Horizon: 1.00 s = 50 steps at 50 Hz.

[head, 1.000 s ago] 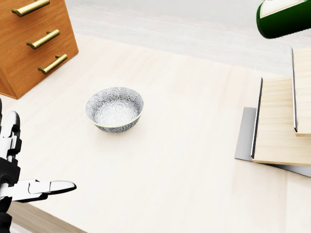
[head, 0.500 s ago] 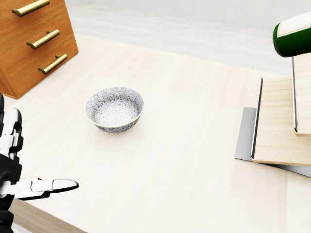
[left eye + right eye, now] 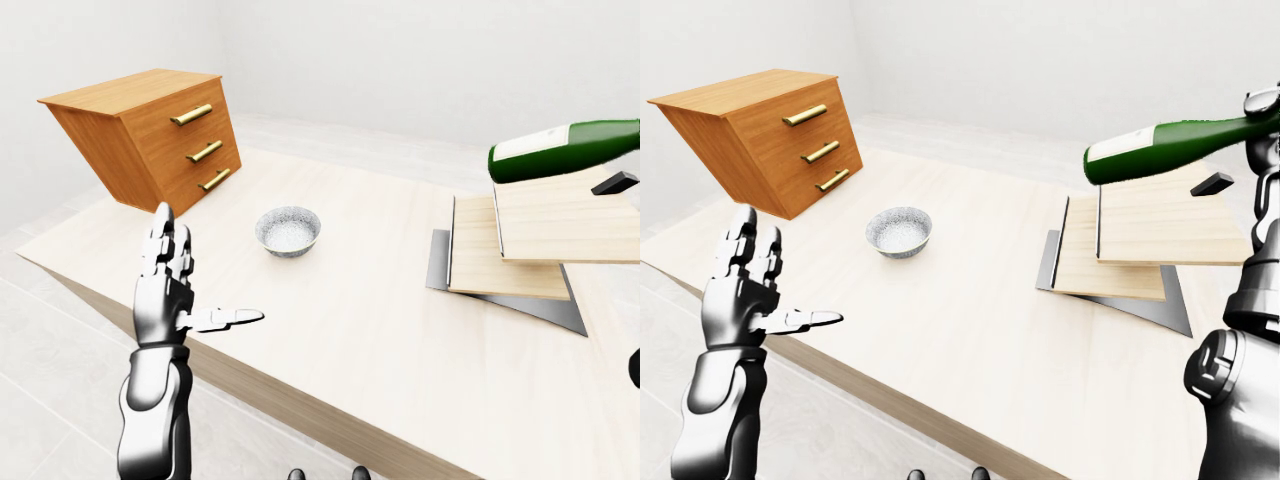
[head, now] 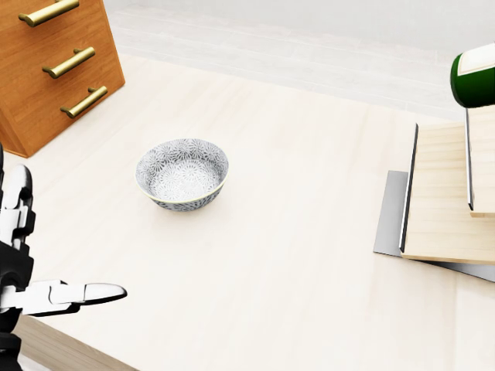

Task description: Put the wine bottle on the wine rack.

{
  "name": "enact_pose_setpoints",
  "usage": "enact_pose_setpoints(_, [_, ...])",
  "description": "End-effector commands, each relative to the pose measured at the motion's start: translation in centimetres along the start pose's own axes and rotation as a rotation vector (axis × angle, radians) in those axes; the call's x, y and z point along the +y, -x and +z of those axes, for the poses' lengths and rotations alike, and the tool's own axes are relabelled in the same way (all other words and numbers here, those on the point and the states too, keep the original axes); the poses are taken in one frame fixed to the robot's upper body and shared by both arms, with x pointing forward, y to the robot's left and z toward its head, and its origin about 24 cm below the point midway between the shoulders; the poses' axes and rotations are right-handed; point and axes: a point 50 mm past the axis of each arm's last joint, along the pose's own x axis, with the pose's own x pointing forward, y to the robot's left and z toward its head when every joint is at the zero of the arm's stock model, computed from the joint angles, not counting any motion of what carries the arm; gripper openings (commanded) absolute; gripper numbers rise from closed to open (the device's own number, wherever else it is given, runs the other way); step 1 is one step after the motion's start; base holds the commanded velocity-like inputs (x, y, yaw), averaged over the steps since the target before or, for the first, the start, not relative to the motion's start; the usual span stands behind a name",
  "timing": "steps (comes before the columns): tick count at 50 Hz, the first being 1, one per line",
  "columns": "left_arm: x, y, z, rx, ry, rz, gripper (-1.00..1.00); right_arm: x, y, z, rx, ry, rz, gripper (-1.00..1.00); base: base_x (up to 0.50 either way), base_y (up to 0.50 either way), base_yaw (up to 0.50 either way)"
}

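Moved: wine bottle (image 3: 1170, 145) shifted rightward in head view.
Bottle: horizontal, above wine rack (image 3: 1160, 225).
Right hand (image 3: 1265, 110): at bottle neck, grip unclear.
Left hand (image 3: 170, 285): fingers spread, empty.

The wine bottle (image 3: 1170, 145) looks like glossy dark green glass with a matt cream paper label; the wine rack (image 3: 520, 245) is pale, matt wooden boards with fine grain over a smooth grey metal base plate; the table (image 4: 294, 263) is light, smooth matt wood. The drawer chest (image 3: 150, 135) is warm orange wood with shiny brass handles; the bowl (image 4: 182, 174) looks glazed ceramic, finely patterned; the left hand (image 3: 745, 290) is glossy black and white.
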Motion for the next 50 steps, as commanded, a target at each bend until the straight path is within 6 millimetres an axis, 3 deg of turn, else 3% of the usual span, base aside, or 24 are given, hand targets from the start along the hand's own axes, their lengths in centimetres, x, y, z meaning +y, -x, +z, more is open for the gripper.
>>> enact_pose_setpoints(1, [-0.1, 0.1, 0.7, -0.027, -0.004, 0.0, 1.0, 0.3, -0.4, 0.1, 0.002, -0.017, 0.006, -1.0, 0.0, 0.0, 0.0])
enact_pose_setpoints(17, [0.0, 0.2, 1.2, -0.048, -0.008, 0.002, 1.0, -0.6, -0.7, -0.2, 0.03, 0.006, -0.051, -1.0, 0.0, 0.0, 0.0])
enact_pose_setpoints(28, [0.0, -0.1, 0.3, -0.015, -0.004, 0.001, 1.0, -1.9, -0.4, -0.5, 0.051, 0.016, -0.108, -1.0, 0.0, 0.0, 0.0])
enact_pose_setpoints(50, [0.0, -0.1, 0.0, 0.0, -0.003, 0.002, 1.0, -1.5, -0.7, -0.3, 0.064, 0.106, -0.122, -1.0, 0.0, 0.0, 0.0])
